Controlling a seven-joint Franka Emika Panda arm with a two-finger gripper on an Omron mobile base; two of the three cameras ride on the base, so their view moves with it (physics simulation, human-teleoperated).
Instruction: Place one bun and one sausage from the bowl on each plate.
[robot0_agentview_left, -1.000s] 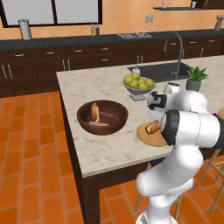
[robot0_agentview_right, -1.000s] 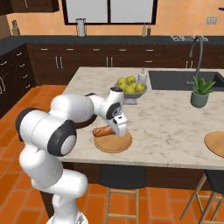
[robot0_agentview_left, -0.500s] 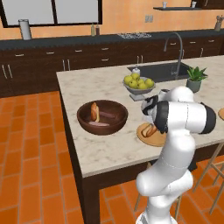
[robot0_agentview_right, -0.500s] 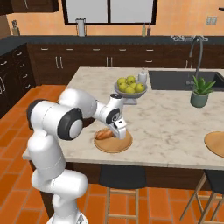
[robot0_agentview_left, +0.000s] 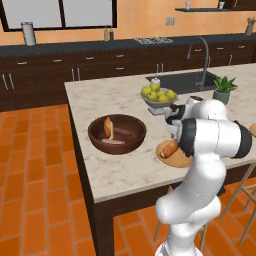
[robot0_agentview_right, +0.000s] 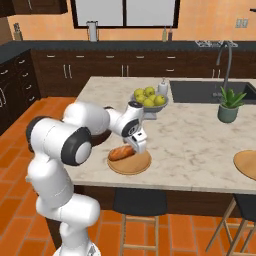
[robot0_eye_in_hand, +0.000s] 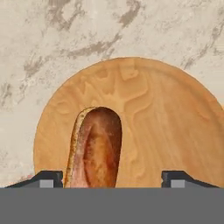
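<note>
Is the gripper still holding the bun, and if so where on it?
No. The gripper stands open, its fingertips wide apart, and the bun lies free on the plate.

The marble island counter (robot0_agentview_left: 120, 170) carries bowl (robot0_agentview_left: 117, 133), plate (robot0_agentview_right: 130, 163), fruit bowl (robot0_agentview_left: 158, 103).

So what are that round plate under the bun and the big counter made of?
The plate looks like light, smooth wood: swirling grain lines show across it. The counter seems polished marble or a similar stone, pale with grey-brown veins, though a printed laminate could look alike.
</note>
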